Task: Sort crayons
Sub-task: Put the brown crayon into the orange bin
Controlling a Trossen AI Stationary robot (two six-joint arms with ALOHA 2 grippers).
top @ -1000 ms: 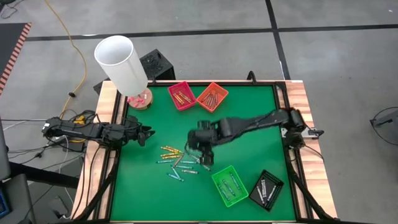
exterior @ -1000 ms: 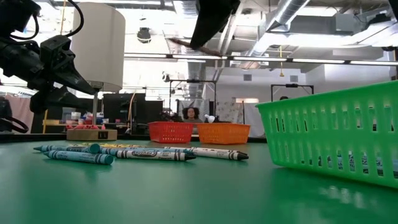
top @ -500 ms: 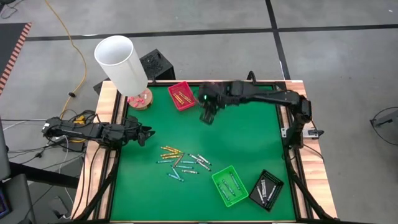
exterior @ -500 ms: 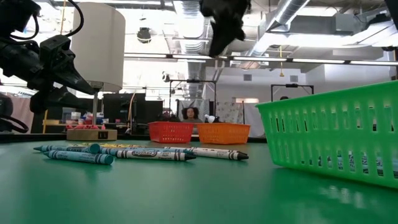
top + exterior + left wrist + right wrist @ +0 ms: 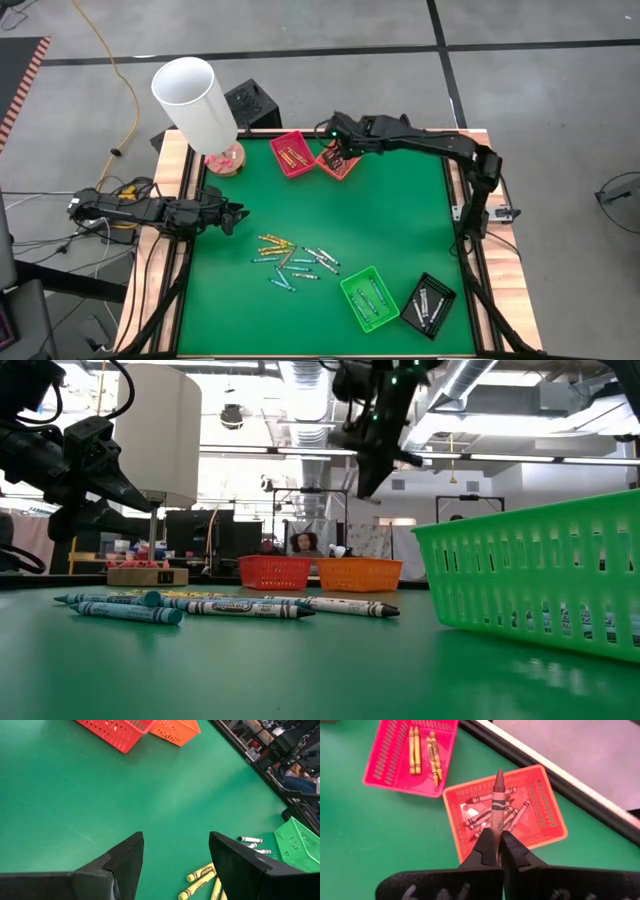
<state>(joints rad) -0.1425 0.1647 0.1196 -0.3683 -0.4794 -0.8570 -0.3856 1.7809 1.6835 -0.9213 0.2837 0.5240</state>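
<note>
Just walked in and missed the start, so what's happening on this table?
The robot is sorting crayons by colour into small trays. The right gripper is shut on a brown crayon and hangs over the orange tray at the far edge, which holds similar crayons. The pink tray beside it holds yellow-orange ones. A loose pile of crayons lies mid-table. The left gripper waits open at the left edge.

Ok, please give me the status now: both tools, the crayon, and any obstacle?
Right tool shut on brown crayon, above orange tray. Left tool open, waiting at table's left edge. Nothing in the way.
</note>
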